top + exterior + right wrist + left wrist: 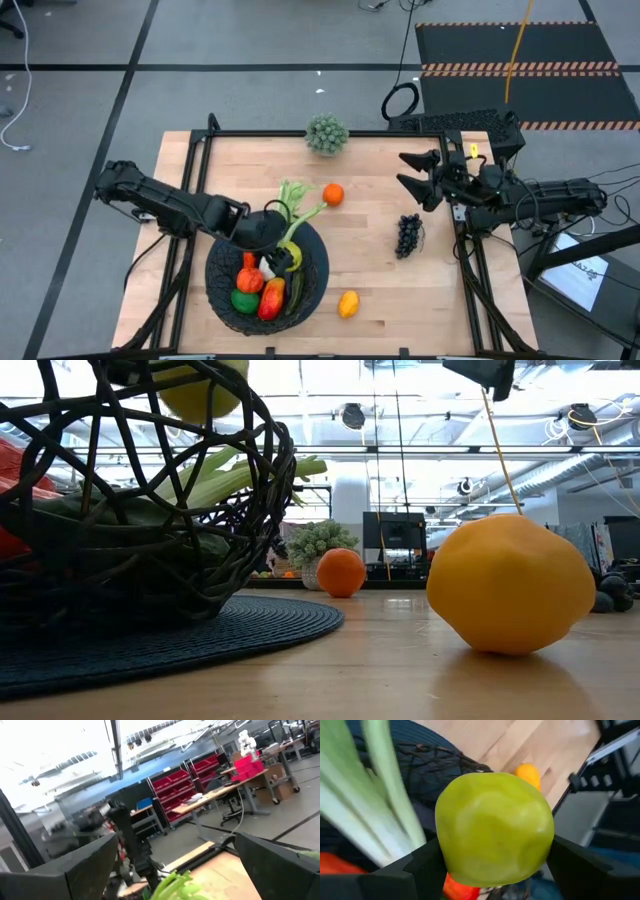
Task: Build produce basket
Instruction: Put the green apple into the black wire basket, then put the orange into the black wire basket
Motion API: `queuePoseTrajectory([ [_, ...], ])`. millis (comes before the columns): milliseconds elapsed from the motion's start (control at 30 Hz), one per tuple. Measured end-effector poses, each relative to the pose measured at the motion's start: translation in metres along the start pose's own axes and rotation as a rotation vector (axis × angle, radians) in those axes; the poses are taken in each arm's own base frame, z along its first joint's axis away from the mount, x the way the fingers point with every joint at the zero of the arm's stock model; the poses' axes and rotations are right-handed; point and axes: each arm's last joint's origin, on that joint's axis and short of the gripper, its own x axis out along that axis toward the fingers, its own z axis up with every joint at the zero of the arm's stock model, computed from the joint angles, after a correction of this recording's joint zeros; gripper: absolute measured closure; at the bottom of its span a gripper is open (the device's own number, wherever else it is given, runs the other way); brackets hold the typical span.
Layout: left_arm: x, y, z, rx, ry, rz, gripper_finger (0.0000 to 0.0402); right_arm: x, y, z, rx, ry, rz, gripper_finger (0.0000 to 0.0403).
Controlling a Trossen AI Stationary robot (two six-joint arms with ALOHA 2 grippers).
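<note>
The black woven basket [222, 300] sits near the table's near edge on a dark round mat. It holds a carrot, a red-yellow mango [271, 298], a red tomato [250, 279], a green fruit and a dark cucumber. The celery stalk [300, 208] leans out over the basket's far rim. My left gripper [288, 256] hovers over the basket's right part, shut on a yellow-green round fruit [495, 827]. An orange [333, 194], purple grapes [408, 235] and a yellow lemon [348, 304] lie on the table. My right gripper [414, 174] waits open, raised at the table's right side. My left gripper pinches the yellow-green fruit between its two fingers, one on each side [442, 855]. The fingers come from the table's left, slanting down. The fruit [200, 390] is lifted clear, above the basket's rim and the produce inside.
A spiky grey-green ball plant [327, 134] stands at the far edge. Bare wood shows between the basket, the grapes and the lemon [510, 585]. Black frame rails [470, 270] run along the table's left and right sides.
</note>
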Motion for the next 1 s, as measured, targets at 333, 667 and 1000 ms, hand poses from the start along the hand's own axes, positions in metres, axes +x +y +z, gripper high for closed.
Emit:
queuePoseTrajectory([
  [333,0.046,0.026,-0.016,-0.124,-0.013,-0.054,0.0062,0.02,0.002,-0.014,0.13,0.017,-0.01,0.0007],
  [667,0.052,0.035,-0.01,-0.167,-0.065,-0.091,0.0022,0.037,0.01,-0.013,0.128,0.005,-0.004,0.0007],
  [1000,-0.007,0.015,0.008,0.064,-0.194,-0.265,0.0103,0.055,0.021,-0.007,0.089,0.079,-0.032,0.0007],
])
